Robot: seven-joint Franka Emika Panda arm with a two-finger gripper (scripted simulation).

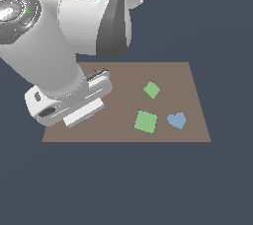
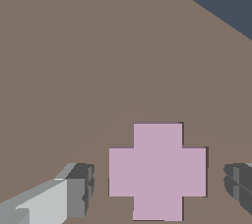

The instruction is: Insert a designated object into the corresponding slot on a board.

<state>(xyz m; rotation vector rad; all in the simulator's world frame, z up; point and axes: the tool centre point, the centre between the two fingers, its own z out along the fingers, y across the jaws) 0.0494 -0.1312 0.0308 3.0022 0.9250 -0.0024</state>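
The pale-pink cross-shaped piece (image 2: 157,171) lies flat on the brown board (image 2: 74,46), with a thin dark line along some of its edges. My gripper (image 2: 158,188) is open and straddles it. One finger (image 2: 78,188) and the other finger (image 2: 240,186) stand on either side, clear of the piece. No dark cross-shaped slot shows apart from the piece. In the exterior view the arm's hand (image 1: 69,100) sits low over the exterior view's left part of the board (image 1: 173,76) and hides the piece and the fingertips.
A small green diamond (image 1: 151,90), a larger green square (image 1: 146,121) and a blue heart (image 1: 176,120) lie on the board toward the exterior view's right. Dark blue ground (image 1: 222,184) surrounds the board. The board's edge (image 2: 202,4) shows in the wrist view.
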